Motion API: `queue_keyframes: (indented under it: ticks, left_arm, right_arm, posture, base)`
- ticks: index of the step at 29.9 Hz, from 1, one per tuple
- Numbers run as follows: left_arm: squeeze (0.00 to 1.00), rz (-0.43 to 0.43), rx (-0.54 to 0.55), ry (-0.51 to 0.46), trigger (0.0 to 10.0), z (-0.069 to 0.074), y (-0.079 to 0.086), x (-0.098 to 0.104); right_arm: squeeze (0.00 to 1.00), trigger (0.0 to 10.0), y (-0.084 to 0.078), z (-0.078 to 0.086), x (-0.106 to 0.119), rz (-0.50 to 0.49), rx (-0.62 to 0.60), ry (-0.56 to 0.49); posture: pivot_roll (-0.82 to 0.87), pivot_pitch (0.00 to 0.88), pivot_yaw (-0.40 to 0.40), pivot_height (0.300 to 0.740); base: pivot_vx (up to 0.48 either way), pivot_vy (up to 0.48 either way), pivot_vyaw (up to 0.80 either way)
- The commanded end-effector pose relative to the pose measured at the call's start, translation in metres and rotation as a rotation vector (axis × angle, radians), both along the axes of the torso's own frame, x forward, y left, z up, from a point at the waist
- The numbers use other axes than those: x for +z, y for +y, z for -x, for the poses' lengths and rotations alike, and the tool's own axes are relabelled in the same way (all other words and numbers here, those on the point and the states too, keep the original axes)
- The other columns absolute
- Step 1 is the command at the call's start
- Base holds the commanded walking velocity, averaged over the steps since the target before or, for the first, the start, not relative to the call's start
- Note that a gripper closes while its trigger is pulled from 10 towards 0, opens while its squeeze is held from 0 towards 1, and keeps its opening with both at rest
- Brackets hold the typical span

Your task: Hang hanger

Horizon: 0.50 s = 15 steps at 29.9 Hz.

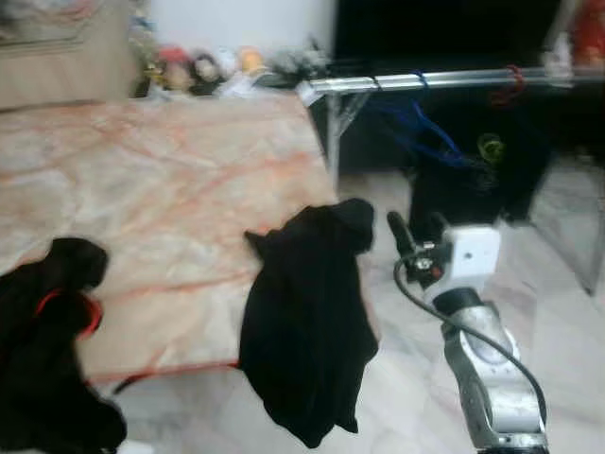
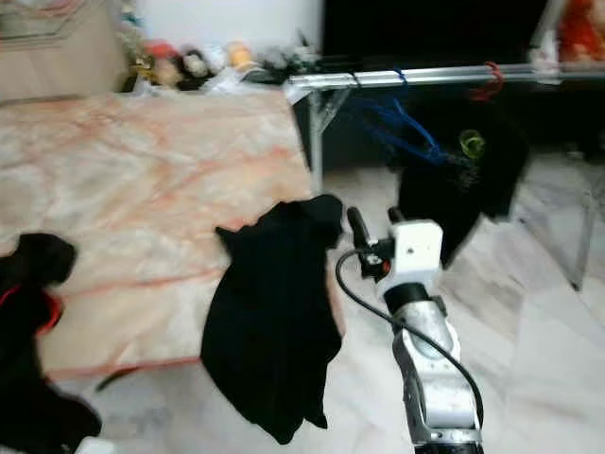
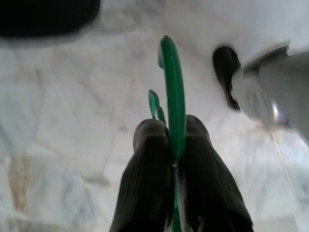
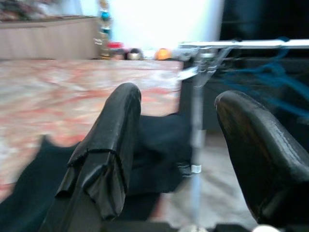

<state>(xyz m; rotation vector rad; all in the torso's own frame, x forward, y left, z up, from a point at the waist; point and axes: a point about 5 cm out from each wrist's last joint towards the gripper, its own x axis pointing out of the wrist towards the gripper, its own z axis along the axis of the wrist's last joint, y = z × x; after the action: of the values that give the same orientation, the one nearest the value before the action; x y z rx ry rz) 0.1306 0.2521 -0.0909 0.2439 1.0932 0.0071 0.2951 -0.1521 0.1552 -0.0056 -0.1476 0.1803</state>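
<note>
- The left gripper [image 3: 171, 145] is closed tight on a green hanger [image 3: 173, 96]. The hanger's hook sticks up from between the two black fingers [image 3: 149, 169], in the middle of the left wrist view, over the pale marble floor [image 3: 72, 121].
- The rest of the green hanger is hidden behind the fingers, so its shape is hard to tell.
- The right gripper [image 1: 416, 230] is held up in the middle right of the left eye view, near the corner of the table [image 1: 161, 189]. Its fingers are spread apart and hold nothing.
- A black garment [image 1: 307, 331] hangs over the near edge of the table, just left of the right gripper.
- Another black garment with red trim [image 1: 66, 307] lies at the lower left, partly cut off.
- A silver rail [image 1: 444, 80] runs across the upper right. Blue hangers [image 1: 430, 132] and dark clothes [image 2: 463, 184] hang from it, maybe a jacket; it is blurry.
</note>
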Motion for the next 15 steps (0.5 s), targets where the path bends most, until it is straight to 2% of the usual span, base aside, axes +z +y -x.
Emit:
queue_keyframes:
  ticks: [1,10,15]
  left_arm:
    - [0.00,0.020,-0.007,0.046,10.0,0.011,-0.012,-0.007]
    - [0.00,0.057,-0.027,0.038,10.0,0.005,-0.046,-0.013]
    - [0.00,0.057,-0.025,0.034,10.0,0.001,-0.047,-0.012]
  right_arm:
    - [0.00,10.0,-0.006,0.003,-0.008,0.010,-0.024,0.027]
    - [0.00,10.0,-0.008,0.003,-0.010,0.012,-0.031,0.031]
    - [0.00,10.0,-0.010,0.002,-0.009,0.011,-0.037,0.028]
  posture:
    - [-0.08,0.051,0.015,0.740]
    - [-0.08,0.061,0.013,0.740]
    - [-0.08,0.063,0.014,0.740]
  base:
    - [-0.266,0.000,0.00]
    - [-0.266,0.000,0.00]
    - [-0.259,0.000,0.00]
